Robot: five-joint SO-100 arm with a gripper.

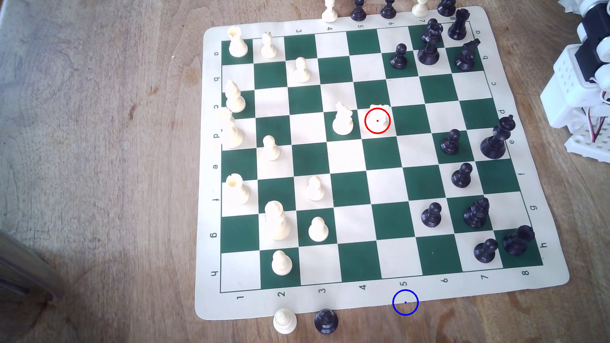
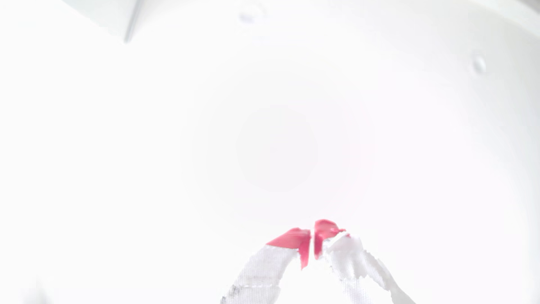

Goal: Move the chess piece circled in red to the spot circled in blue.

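Note:
The chess piece circled in red point(image 1: 377, 118) is a small cream piece on a light square near the middle of the green-and-cream board point(image 1: 350, 191), just to the exterior view's right of a taller cream knight point(image 1: 342, 119). The spot circled in blue point(image 1: 405, 302) lies on the mat's near border, below the column marked 5. In the wrist view my gripper point(image 2: 312, 242) is shut, its pink-tipped fingers point(image 2: 293, 238) touching with nothing between them, against a washed-out white background. The white arm base point(image 1: 584, 82) stands at the exterior view's right edge, far from both marks.
Cream pieces fill the board's left columns and black pieces its right ones. A cream pawn point(image 1: 284, 320) and a black pawn point(image 1: 325, 320) stand off the mat near the blue ring. Several captured pieces line the far edge. Squares between the two marks are free.

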